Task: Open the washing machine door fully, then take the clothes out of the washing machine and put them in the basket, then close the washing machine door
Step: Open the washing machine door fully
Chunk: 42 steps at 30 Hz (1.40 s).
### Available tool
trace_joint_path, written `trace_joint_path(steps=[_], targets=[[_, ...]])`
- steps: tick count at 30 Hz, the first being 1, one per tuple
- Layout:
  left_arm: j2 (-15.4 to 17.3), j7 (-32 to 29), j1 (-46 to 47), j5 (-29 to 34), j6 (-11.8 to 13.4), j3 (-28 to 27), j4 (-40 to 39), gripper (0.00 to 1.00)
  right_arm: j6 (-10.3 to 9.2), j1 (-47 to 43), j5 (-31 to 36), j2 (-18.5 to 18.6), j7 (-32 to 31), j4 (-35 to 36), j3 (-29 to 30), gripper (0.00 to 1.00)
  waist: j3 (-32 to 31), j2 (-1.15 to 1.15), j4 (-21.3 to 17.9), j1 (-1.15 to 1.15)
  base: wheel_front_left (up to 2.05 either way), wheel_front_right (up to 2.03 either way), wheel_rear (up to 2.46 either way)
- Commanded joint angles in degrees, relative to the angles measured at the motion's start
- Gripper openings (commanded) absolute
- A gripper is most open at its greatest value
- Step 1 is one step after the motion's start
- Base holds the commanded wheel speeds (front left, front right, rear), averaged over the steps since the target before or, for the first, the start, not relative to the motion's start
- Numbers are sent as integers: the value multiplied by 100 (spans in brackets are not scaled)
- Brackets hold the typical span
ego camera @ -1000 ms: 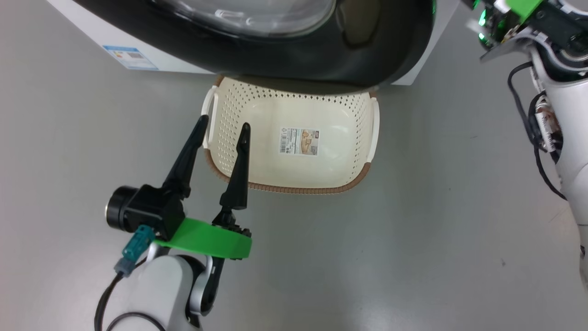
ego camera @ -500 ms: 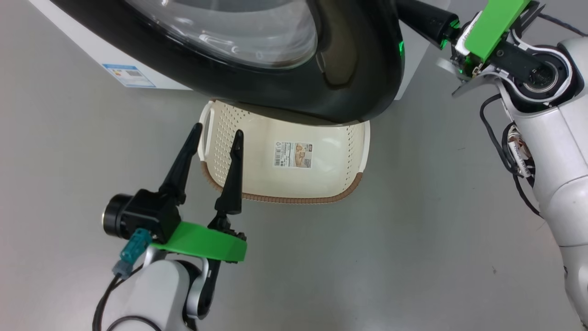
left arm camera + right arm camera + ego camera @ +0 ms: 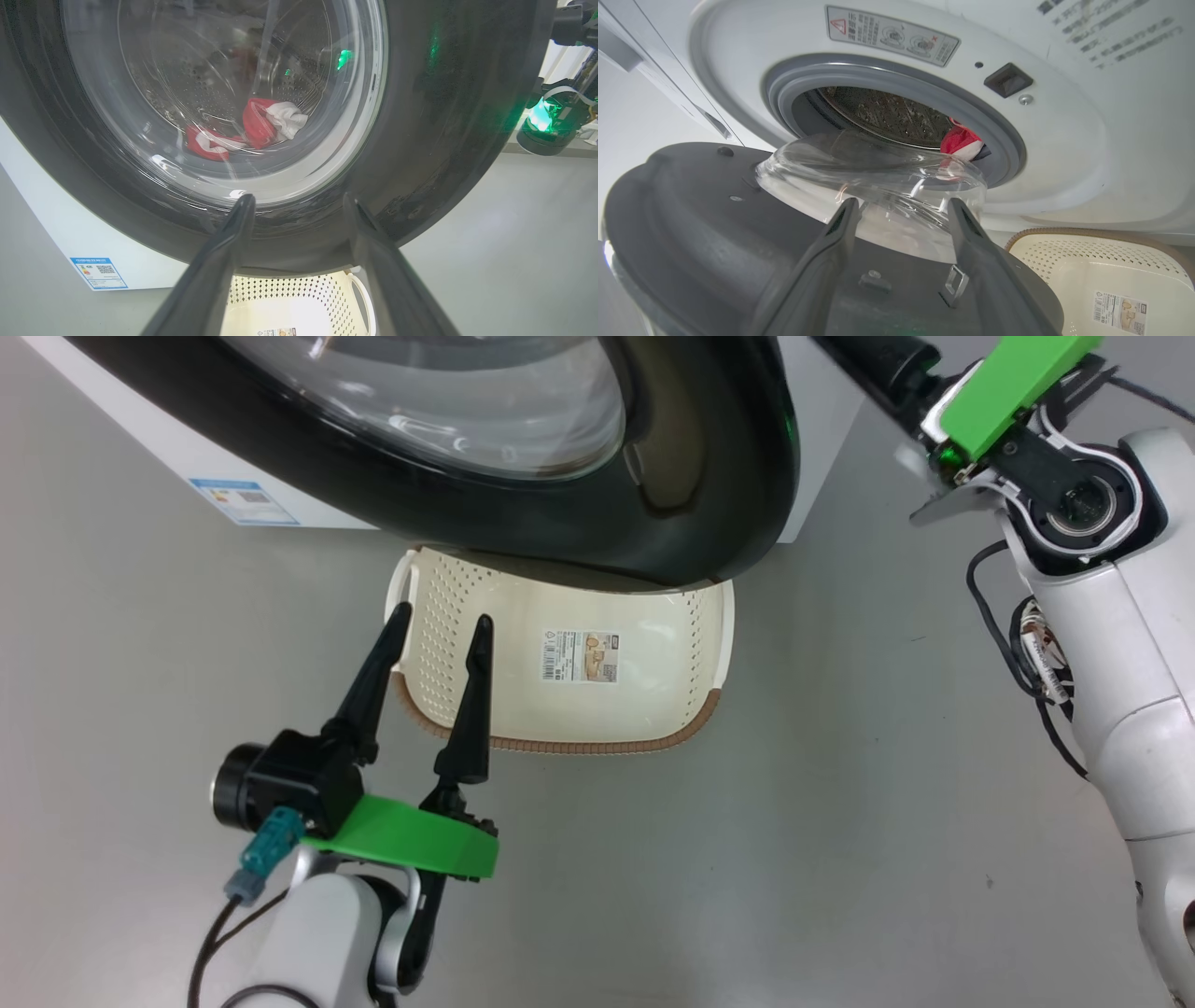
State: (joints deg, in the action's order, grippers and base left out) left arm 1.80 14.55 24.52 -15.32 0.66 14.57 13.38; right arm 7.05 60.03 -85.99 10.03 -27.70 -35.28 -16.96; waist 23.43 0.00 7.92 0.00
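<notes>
The washing machine door point(image 3: 709, 476), black-rimmed with a glass bowl, stands part-way open over the basket's far end. Red and white clothes point(image 3: 962, 140) lie in the drum of the white washing machine point(image 3: 1064, 154), and they also show through the door glass point(image 3: 252, 128). The cream basket point(image 3: 691, 644) sits on the floor below the door with nothing in it. My left gripper point(image 3: 442, 616) hangs open over the basket's left rim. Near the door's free edge, my right gripper point(image 3: 902, 205) is open, its fingers pointing across the door's inner face, with nothing between them.
Grey floor surrounds the machine and basket. A blue label point(image 3: 238, 502) marks the machine's low corner. My right forearm point(image 3: 1111, 644) with its cables stands at the right of the head view.
The door has swung further out and covers more of the basket. My right arm has come further into view beside the door's edge. The head camera has shifted. The left gripper stays open.
</notes>
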Motion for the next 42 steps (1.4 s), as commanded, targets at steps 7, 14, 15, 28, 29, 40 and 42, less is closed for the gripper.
trace_joint_path(steps=[7,14,15,28,29,40,42], targets=[[108,45,-41,-270,-155,-345,-135,100,44,-339,675,124,1441,295,39,100,0,0,-189,0,0,0,0],[108,45,-58,-255,-102,-485,-189,100,44,-668,1547,444,2562,296,-390,100,-30,0,-291,0,0,0,0],[108,45,-67,-241,-76,-516,-192,100,44,-719,1674,485,2730,290,-466,100,-37,0,-307,0,0,0,0],[108,45,-156,-129,44,-746,-271,100,44,-1248,3927,753,4261,212,-825,100,-62,0,-429,0,0,0,0],[108,45,-157,-130,44,-759,-283,100,44,-1302,4184,724,4264,301,-660,100,-57,0,-431,0,0,0,0],[108,45,-169,-125,59,-858,-482,100,44,-2539,6673,-218,4269,1597,1088,100,-24,0,-441,0,0,0,0],[108,45,-178,-117,64,-874,-523,100,44,-2731,6927,-368,4269,1846,1268,100,-22,0,-450,0,0,0,0]])
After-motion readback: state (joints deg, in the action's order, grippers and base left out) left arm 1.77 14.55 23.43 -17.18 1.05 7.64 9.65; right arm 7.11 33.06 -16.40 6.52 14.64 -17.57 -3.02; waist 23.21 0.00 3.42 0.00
